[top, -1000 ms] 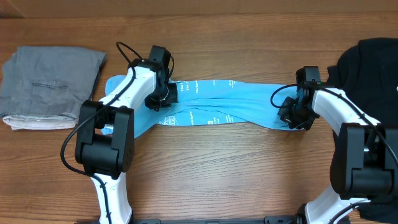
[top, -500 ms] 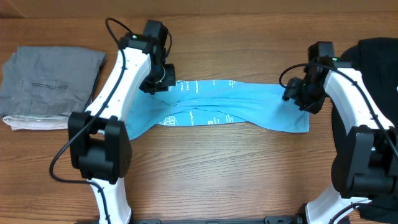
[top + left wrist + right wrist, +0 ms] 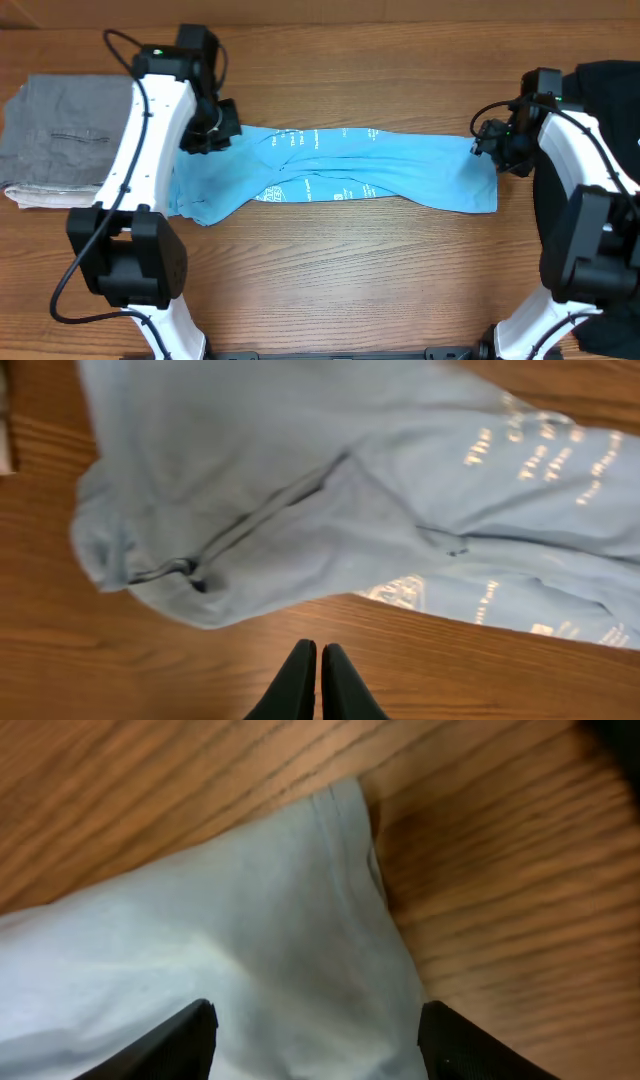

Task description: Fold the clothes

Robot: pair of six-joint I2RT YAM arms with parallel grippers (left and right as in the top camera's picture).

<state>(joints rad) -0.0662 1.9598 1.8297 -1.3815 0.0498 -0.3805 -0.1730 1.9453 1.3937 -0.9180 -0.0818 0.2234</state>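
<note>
The clothes being folded are a light blue T-shirt with printed lettering, lying as a long strip across the table. My left gripper hovers at the strip's upper left end. In the left wrist view it is shut on nothing, over bare wood just short of the shirt. My right gripper is at the strip's right end. In the right wrist view it stands open above the shirt's hem corner, and the cloth lies flat between its fingers, not pinched.
A folded grey garment lies at the far left of the table. A black garment is heaped at the far right, behind the right arm. Bare wood runs along the front of the table.
Both grippers have moved outward and toward the back. The right gripper has opened and let go of the shirt's right end. The shirt's left end still lies about where it was.
</note>
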